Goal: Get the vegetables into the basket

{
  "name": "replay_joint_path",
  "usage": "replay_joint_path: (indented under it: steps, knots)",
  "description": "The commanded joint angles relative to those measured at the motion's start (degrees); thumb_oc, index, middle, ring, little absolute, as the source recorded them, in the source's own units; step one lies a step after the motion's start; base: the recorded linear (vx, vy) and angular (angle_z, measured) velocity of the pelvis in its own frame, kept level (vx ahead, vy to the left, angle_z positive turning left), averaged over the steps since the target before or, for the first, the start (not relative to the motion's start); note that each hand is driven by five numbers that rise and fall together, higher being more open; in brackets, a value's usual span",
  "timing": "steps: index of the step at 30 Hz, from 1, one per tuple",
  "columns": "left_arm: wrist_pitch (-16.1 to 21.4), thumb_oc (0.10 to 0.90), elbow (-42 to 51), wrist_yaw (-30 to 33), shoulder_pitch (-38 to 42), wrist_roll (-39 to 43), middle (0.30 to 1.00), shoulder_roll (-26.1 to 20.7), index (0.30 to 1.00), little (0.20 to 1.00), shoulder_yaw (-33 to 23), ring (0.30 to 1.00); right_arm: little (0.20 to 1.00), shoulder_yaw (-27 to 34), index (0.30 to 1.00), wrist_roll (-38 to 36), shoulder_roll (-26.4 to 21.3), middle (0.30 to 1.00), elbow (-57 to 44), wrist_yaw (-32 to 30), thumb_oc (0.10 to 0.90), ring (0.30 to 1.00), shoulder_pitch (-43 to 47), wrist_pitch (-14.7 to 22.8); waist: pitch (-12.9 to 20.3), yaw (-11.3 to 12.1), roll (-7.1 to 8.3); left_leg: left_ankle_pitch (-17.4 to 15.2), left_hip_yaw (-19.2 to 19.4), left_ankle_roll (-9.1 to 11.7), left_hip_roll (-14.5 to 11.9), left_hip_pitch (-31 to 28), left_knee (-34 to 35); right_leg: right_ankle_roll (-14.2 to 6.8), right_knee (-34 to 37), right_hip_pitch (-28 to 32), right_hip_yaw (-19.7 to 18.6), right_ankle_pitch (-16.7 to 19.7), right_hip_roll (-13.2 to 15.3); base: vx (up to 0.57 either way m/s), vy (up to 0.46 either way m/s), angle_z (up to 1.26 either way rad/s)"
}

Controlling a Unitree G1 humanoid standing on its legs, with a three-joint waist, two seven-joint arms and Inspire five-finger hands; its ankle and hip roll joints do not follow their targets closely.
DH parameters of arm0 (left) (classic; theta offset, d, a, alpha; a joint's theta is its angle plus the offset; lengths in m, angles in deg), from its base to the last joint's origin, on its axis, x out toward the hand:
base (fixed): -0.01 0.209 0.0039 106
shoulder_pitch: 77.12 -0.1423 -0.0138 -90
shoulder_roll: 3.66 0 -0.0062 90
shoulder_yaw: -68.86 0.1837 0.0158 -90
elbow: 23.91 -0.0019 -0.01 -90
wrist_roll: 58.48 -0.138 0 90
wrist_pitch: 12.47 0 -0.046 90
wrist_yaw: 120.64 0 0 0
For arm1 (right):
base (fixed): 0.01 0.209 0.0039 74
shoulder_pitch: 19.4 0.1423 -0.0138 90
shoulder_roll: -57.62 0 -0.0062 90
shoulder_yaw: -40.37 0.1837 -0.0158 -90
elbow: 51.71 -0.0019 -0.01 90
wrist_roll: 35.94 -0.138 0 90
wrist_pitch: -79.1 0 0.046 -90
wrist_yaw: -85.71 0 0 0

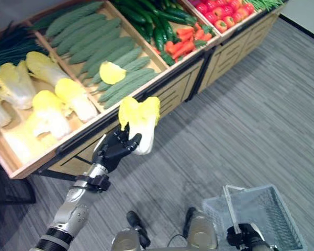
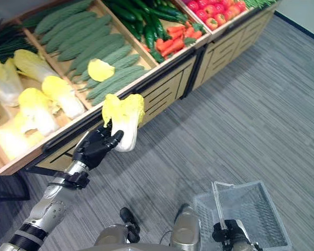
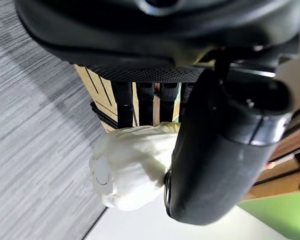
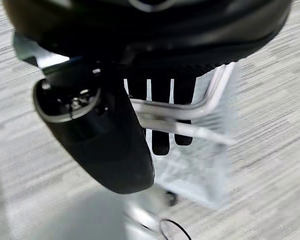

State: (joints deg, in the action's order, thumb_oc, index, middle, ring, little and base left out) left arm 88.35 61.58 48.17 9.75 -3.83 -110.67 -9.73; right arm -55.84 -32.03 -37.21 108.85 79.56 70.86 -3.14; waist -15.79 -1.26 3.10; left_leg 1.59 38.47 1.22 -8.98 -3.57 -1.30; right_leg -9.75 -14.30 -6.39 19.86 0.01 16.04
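A long wooden produce stand (image 1: 183, 86) runs across the top of the head views, split into slanted bins above a grey striped carpet (image 1: 240, 141). From the robot's left the bins hold pale napa cabbages (image 1: 47, 102), then bumpy green bitter gourds (image 1: 102, 44) with 1 loose yellow leaf (image 1: 111, 72) lying on them, then dark cucumbers (image 1: 152, 18) beside orange-red carrots (image 1: 182, 43), and red tomatoes (image 1: 220, 13) at the far end.

Low on the robot's right, a clear plastic basket (image 1: 259, 212) hangs above the carpet. The right hand (image 1: 246, 236) grips it, its fingers (image 4: 160, 107) curled round the basket's metal handle (image 4: 190, 112).

The left hand (image 1: 112, 149) is raised just in front of the stand's edge, clear of the bins. Its fingers and thumb (image 3: 225, 150) are closed around the white stem end of 1 napa cabbage (image 1: 141, 117), whose yellow leaves point up and away from the palm. That cabbage is in the air, well apart from the basket.
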Motion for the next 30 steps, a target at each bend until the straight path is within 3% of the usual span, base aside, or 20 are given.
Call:
replay_joint_path:
  steps: [1, 5, 13, 16, 17, 18, 19, 20, 21, 23, 26, 27, 28, 30]
  knots:
    - [4.22, 0.4, 8.4, -3.54, 3.6, -0.35, 0.3, 0.66, 0.3, 0.3, -1.31, 0.3, 0.3, -1.88, 0.3, -0.26, -0.75, 0.3, -0.66, -0.55, 0.4, 0.3, -1.74, 2.3, 5.59, -1.99, 1.49, -4.09, -4.26, 2.33, -0.55, 5.39, -5.42, -2.59, 5.6, 1.31, -2.05, 7.0, 2.26, 0.04, -0.149, -0.7]
    - [4.15, 0.4, 8.21, -4.03, 3.81, 0.43, 0.3, 1.22, 0.3, 0.3, -0.75, 0.3, 0.3, -0.93, 0.3, -0.62, -1.04, 0.3, -0.63, -0.52, 0.4, 0.3, -2.63, 2.28, 5.83, -2.84, 1.05, -3.51, -3.68, 3.33, -2.08, 5.21, -6.34, -1.63, 6.79, 1.74, -2.2, 4.36, 0.74, 0.01, -0.148, -0.32]
    - [4.09, 0.4, 8.7, -4.77, 6.0, 0.7, 0.3, 2.76, 0.3, 0.3, 2.87, 0.3, 0.3, 1.01, 0.3, -2.22, -2.49, 0.3, 0.09, -1.57, 0.4, 0.3, -4.83, 2.33, 5.35, -6.91, -1.75, 1.0, -1.51, 7.13, -7.38, 4.18, -6.87, 1.06, 7.84, 1.18, -5.85, -0.12, -4.7, -0.02, -0.183, -0.22]
    - [4.04, 0.4, 8.75, -5.34, 7.65, -0.28, 0.3, 3.08, 0.3, 0.3, 4.53, 0.3, 0.3, 1.76, 0.3, -2.68, -3.6, 0.3, -0.22, -1.92, 0.4, 0.3, -5.85, 2.46, 4.47, -7.94, -2.96, 3.75, -2.28, 9.66, -11.2, 5.53, -12.03, 3.12, 7.68, 1.79, -8.06, -2.04, -7.63, 0.03, -0.237, -0.35]
    - [4.53, 0.4, 8.98, -5.62, 8.33, -0.21, 0.3, 3.66, 0.3, 0.3, 5.22, 0.3, 0.3, 1.9, 0.3, -3.1, -4.32, 0.3, 0.34, -2.3, 0.4, 0.3, -5.56, 2.82, 3.66, -7.6, -3.32, 8.45, -5.81, 11.84, -12.9, 6.49, -15.31, 4.49, 7.61, 2.1, -9.97, -2.77, -9.67, 0.05, -0.21, -0.41]
    - [4.55, 0.4, 8.94, -5.62, 8.41, -0.21, 0.3, 3.69, 0.3, 0.3, 5.24, 0.3, 0.3, 1.93, 0.3, -3.1, -4.35, 0.3, 0.38, -2.3, 0.4, 0.3, -5.5, 2.85, 3.6, -7.61, -3.45, 8.46, -5.97, 11.91, -13.16, 6.67, -15.58, 4.61, 7.59, 2.07, -9.91, -2.81, -9.84, 0.03, -0.159, -0.52]
    - [4.91, 0.4, 9.1, -5.43, 8.84, 0.01, 0.3, 4.21, 0.3, 0.3, 5.23, 0.3, 0.3, 1.93, 0.3, -3.47, -4.56, 0.3, 0.33, -2.48, 0.4, 0.3, -5.33, 3.05, 3.25, -7.5, -3.33, 9.31, -9.1, 12.08, -12.93, 7.58, -17.14, 5.0, 7.44, 1.69, -11.27, -2.91, -10.45, -0.09, 0.001, -0.75]
    - [5.76, 0.4, 9.49, -5.12, 9.21, 0.73, 0.3, 5.32, 0.3, 0.3, 5.71, 0.3, 0.3, 1.55, 0.3, -3.61, -5.55, 0.3, 0.16, -2.94, 0.4, 0.3, -4.5, 3.07, 3.36, -6.12, -2.93, 8.06, -19.23, 8.72, -7.03, 9.97, -14.1, 4.95, 8.68, -0.28, -15.24, -0.79, -10.56, -0.07, 0.023, -0.8]
    - [6.04, 0.4, 9.38, -4.58, 9.22, 0.33, 0.3, 6.24, 0.3, 0.3, 5.91, 0.3, 0.3, 1.16, 0.3, -3.62, -6.13, 0.3, 0.19, -3.05, 0.4, 0.3, -3.6, 3.14, 3.27, -5.01, -2.8, 5.11, -25.66, 7.32, -3.55, 11.09, -11.68, 4.37, 9.25, -0.42, -17.6, -0.33, -10.41, -0.04, 0.055, -1.02]
    - [7.27, 0.4, 9.32, -3.28, 9.52, -0.99, 0.3, 6.88, 0.3, 0.3, 6.1, 0.3, 0.3, 0.56, 0.3, -3.54, -7.11, 0.3, 0.57, -3.54, 0.4, 0.3, -2.15, 3.31, 2.8, -3.73, -2.73, 2.39, -33.99, 5.96, -0.89, 12.16, -6.22, 3.77, 9.08, -1.0, -22.35, -0.08, -11.08, 0.1, 0.052, -1.32]
    - [8.45, 0.4, 10.28, -3.08, 10.49, -2.16, 0.3, 5.72, 0.3, 0.3, 6.65, 0.3, 0.3, 0.03, 0.3, -3.58, -8.61, 0.3, 0.8, -3.56, 0.4, 0.3, -0.84, 4.04, 2.4, -2.2, -3.47, 5.5, -42.9, 5.79, -0.26, 15.14, -0.99, 3.52, 7.45, -1.74, -26.82, -0.82, -12.44, 0.12, 0.085, -1.37]
    - [8.45, 0.4, 10.28, -3.08, 10.51, -2.16, 0.3, 5.72, 0.3, 0.3, 6.65, 0.3, 0.3, 0.04, 0.3, -3.58, -8.61, 0.3, 0.81, -3.56, 0.4, 0.3, -0.82, 4.04, 2.5, -2.21, -3.5, 5.61, -42.93, 5.81, -0.28, 15.28, -0.92, 3.53, 7.5, -1.87, -26.8, -0.72, -12.47, 0.14, 0.158, -0.73]
    - [8.64, 0.4, 10.91, -3.2, 10.51, -2.01, 0.3, 5.36, 0.3, 0.3, 6.32, 0.3, 0.3, -0.16, 0.3, -3.71, -9.13, 0.3, 0.41, -3.77, 0.4, 0.3, -0.35, 4.81, 2.55, -1.36, -3.85, 6.94, -47.43, 6.29, 0.58, 16.52, 1.04, 3.18, 7.42, -1.49, -30.01, -1.21, -13.42, 0.1, 0.111, -0.71]
    - [8.45, 0.4, 10.82, -3.47, 10.33, -1.61, 0.3, 5.15, 0.3, 0.3, 5.89, 0.3, 0.3, -0.06, 0.3, -3.8, -9.27, 0.3, 0.46, -3.61, 0.4, 0.3, -0.32, 4.82, 2.76, -1.27, -3.84, 5.73, -47.69, 5.79, 1.23, 15.67, 0.84, 2.95, 6.7, -1.51, -31.38, -1.74, -13.59, 0.12, 0.16, -1.22]
